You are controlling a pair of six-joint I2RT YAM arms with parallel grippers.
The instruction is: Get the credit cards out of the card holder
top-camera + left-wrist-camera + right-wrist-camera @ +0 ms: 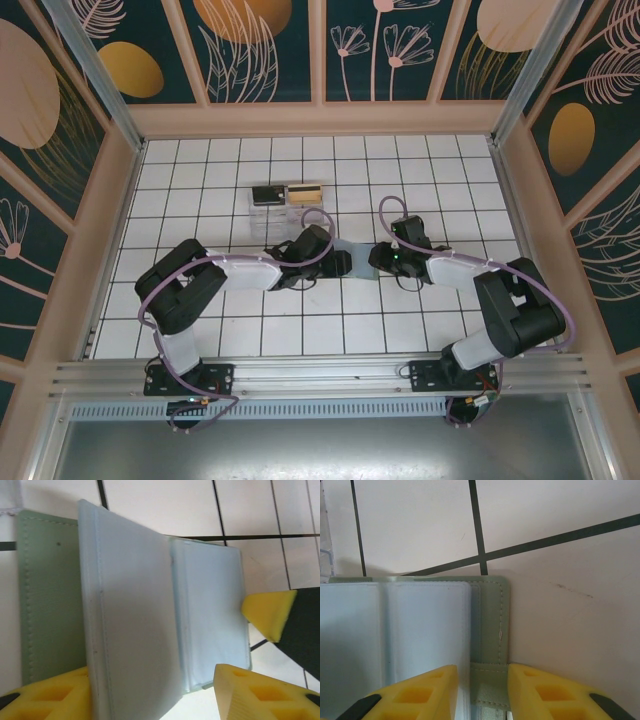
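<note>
**mo_b:** So on the white tiled bench (pixel 210 335), what have the two arms got between them?

**kit77:** The flat grey-green card holder (pixel 353 256). It's lying open about mid-bench, right where both wrists meet. Soft green outside, pale blue-white panels inside, and a crease down the middle.

**mo_b:** Left side first?

**kit77:** The yellow foam left fingers (pixel 47 700) stand roughly half open, one on each side of the holder's near end. One overlaps the green outer panel and the other sits at the corner of the pale panel. One pale flap looks tilted up off the green. Whether they're actually squeezing anything, honestly can't tell.

**mo_b:** And the right?

**kit77:** The yellow right fingers (pixel 412 695) are set narrower. The stitched green edge of the holder fills the gap between them, so it looks like a pinch on that edge. From the left wrist camera, one of those fingertips (pixel 267 612) is touching the holder's far edge.

**mo_b:** Any cards out?

**kit77:** Farther back, a clear plastic box (pixel 265 222) stands just beyond the left wrist, apart from the holder. At its far end there's a small tan-gold credit card (pixel 305 192) beside a small dark rectangle (pixel 268 194). Can't tell whether they're in the box or on top of it.
</note>
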